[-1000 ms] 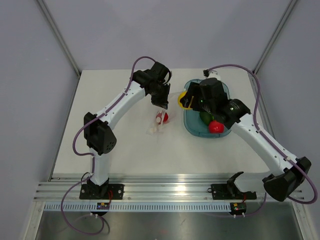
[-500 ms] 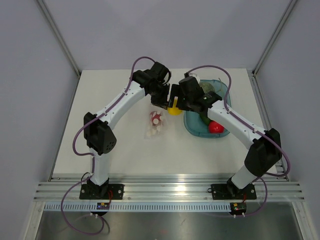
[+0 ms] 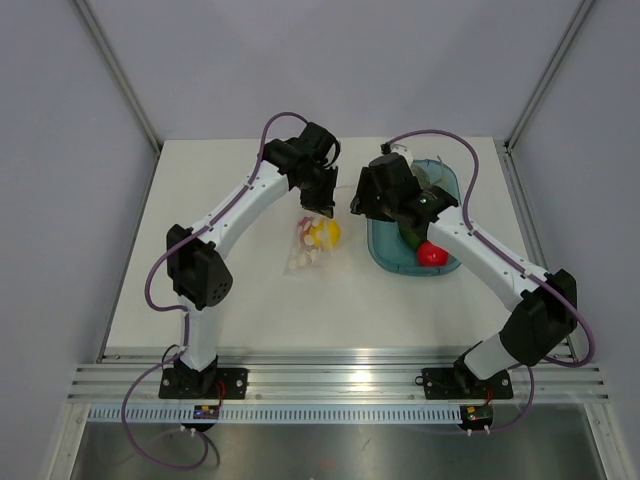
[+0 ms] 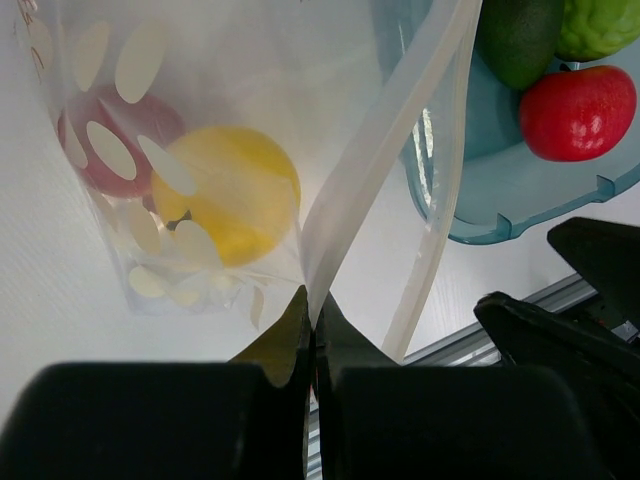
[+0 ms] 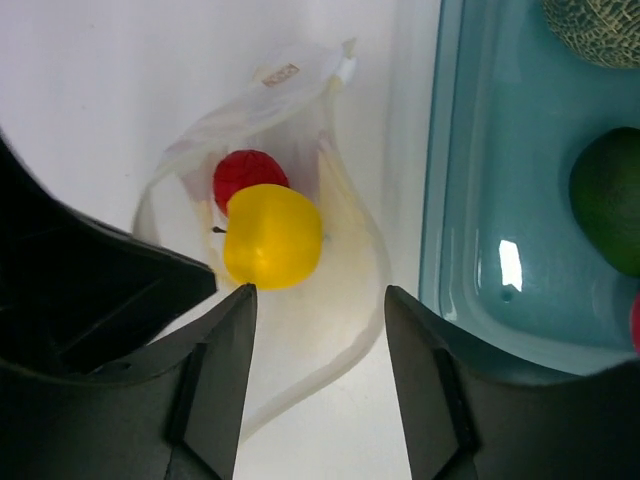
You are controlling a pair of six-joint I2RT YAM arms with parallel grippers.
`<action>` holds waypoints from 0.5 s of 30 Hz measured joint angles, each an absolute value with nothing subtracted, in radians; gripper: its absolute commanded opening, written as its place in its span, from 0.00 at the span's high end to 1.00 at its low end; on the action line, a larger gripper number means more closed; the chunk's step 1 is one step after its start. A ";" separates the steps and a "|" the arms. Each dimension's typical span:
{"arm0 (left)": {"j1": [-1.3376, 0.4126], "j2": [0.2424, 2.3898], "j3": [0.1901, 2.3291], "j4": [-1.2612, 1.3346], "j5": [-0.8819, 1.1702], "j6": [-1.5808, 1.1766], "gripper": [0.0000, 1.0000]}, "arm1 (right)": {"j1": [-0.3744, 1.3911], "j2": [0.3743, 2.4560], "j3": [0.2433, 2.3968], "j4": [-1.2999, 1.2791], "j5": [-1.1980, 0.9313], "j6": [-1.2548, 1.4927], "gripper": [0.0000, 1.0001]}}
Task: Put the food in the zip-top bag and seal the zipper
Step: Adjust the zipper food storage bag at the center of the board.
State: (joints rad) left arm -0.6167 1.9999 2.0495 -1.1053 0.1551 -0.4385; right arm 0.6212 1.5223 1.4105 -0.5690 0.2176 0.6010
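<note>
From above, the clear floppy zip-top bag with cream-white dots (image 3: 310, 250) is lying on the white worktop (image 3: 200, 180), at nine o'clock from the translucent blue tray (image 3: 378, 245). The left tool (image 3: 324, 210) is hanging at the bag's twelve o'clock edge. The right tool (image 3: 358, 203) is hovering between bag and tray.

From the left wrist, that tool is showing pressed together on a fold of the bag's mouth, just beside the thin clear zipper strip (image 4: 385, 165). The film is lifting in a soft tent. A yellow round toy fruit (image 4: 235, 190) and a red piece (image 4: 105, 120) are sitting inside, at ten o'clock. A red tomato-like toy (image 4: 577, 110) and a dark green piece (image 4: 520, 40) are waiting in the tray at two o'clock.

From the right wrist, the fingers are standing spread and empty over the gaping mouth; a rough grey-green ball (image 5: 600, 25) is peeking in at one o'clock.

The bag is looking light, limp and slippery, so it is likely to sag wherever it is unsupported. The stiffer zipper edge is the sensible hold. The toys seem light and smooth and may roll, so grip them across the middle.
</note>
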 measured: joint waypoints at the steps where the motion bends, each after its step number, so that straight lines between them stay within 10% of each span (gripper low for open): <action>1: -0.616 2.000 2.049 -1.105 0.155 -0.439 1.00 | 0.616 1.521 1.398 -0.569 0.216 0.604 0.29; 8: -0.614 2.000 2.049 -1.105 0.156 -0.439 1.00 | 0.600 1.568 1.331 -0.567 0.167 0.617 0.27; 12: -0.611 2.000 2.049 -1.105 0.157 -0.439 1.00 | 0.600 1.608 1.306 -0.555 0.113 0.630 0.49; 15: -0.609 2.000 2.049 -1.105 0.157 -0.439 1.00 | 0.600 1.649 1.304 -0.530 0.066 0.633 0.86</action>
